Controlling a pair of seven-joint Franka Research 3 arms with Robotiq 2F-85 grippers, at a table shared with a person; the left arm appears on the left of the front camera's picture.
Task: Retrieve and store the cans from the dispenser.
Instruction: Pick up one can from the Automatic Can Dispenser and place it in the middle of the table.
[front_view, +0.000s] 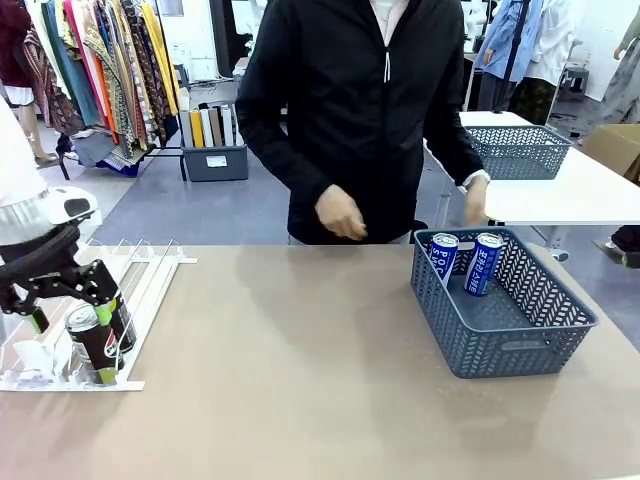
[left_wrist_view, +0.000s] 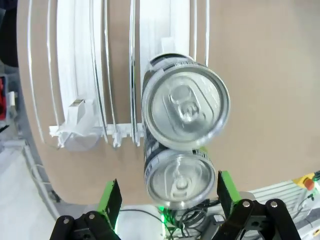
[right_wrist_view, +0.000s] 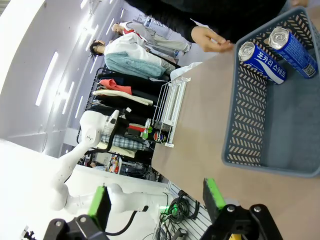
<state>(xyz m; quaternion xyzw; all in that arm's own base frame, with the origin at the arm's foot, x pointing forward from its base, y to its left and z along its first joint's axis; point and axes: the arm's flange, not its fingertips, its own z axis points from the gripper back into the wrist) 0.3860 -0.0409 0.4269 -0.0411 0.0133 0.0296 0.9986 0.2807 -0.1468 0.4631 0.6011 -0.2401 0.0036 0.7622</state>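
Over at the table's (front_view: 300, 350) left end, hovering at the dispenser (front_view: 150, 272) with the left gripper (left_wrist_view: 168, 197) — jaws spread wide, green pads flanking the nearer of two dark cans (left_wrist_view: 180, 181), no squeeze to be seen. Contact with the can's side: impossible to tell. Both cans lined up one behind the other in the same wire lane, silver tops facing the wrist camera, the nearer one down at the low end of the white rack. Swinging right: grey lattice basket (front_view: 500, 345) on the table, two blue cans (front_view: 443, 255) leaning side by side against its far-left wall, white lettering showing. Hanging over the table near that basket, the right gripper (right_wrist_view: 156, 200) — fingers wide apart, nothing between them. Across the table, a person in a dark jacket, one hand (front_view: 340, 212) loose in front, the other hand (front_view: 475, 205) just behind the basket's far rim.
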